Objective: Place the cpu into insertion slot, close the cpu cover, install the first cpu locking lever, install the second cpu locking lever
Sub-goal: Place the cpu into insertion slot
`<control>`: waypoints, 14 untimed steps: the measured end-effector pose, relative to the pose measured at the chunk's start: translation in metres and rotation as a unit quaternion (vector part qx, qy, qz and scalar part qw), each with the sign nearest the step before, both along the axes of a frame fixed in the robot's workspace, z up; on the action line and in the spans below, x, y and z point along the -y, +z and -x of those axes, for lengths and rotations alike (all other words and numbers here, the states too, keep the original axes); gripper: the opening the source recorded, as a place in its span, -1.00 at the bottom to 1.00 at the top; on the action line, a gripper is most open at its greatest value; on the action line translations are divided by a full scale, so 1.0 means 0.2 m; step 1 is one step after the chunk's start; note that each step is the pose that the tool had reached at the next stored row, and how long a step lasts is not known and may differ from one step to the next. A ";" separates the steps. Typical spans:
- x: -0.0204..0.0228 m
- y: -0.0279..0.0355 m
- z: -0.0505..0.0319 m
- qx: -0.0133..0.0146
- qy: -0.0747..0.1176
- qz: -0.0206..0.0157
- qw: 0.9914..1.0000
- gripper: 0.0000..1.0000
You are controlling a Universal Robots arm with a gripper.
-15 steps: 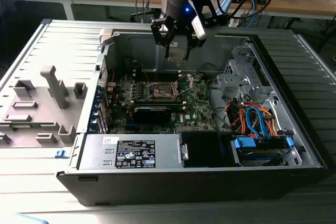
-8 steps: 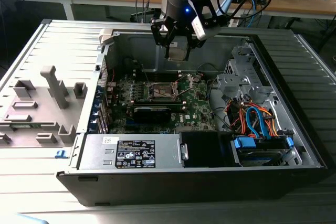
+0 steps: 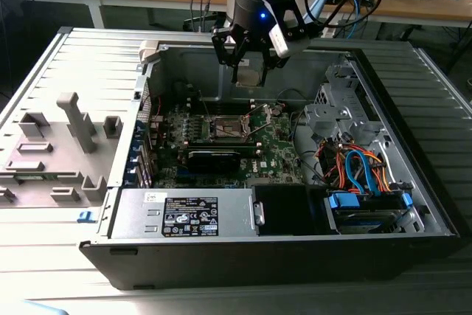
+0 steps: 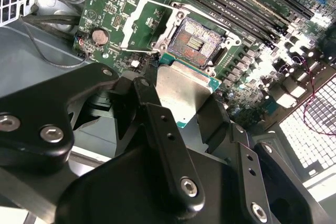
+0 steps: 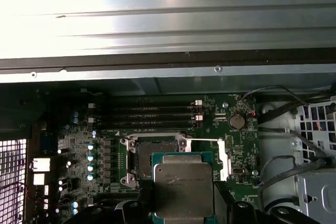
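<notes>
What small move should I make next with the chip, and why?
Probably a short, slow descent toward the insertion slot, trimming sideways as you go. The gripper, shut on the cpu, hangs well above the board in the exterior view; in both wrist views the slot's dark centre lies uncovered, and the cpu overlaps one edge of it rather than covering it squarely.

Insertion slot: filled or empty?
Empty. The insertion slot shows its bare dark centre in the second wrist view, and the cpu is clamped between the jaws, apart from it.
</notes>
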State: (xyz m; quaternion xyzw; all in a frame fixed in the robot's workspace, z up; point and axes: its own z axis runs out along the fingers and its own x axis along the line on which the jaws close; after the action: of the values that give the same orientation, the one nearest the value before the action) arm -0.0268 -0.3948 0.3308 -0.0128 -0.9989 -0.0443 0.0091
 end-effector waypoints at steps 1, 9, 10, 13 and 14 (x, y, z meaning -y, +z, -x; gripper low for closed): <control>0.001 -0.001 0.000 0.000 0.000 0.000 1.000 0.09; 0.017 -0.012 0.000 0.000 -0.011 0.000 1.000 0.09; 0.017 -0.012 0.000 0.000 -0.012 0.000 1.000 0.09; 0.017 -0.012 0.000 0.000 -0.015 0.000 1.000 0.09; 0.017 -0.012 0.000 0.000 -0.016 0.000 1.000 0.09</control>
State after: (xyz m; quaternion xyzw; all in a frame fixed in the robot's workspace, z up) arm -0.0269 -0.3981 0.3284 -0.0290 -0.9986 -0.0444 0.0084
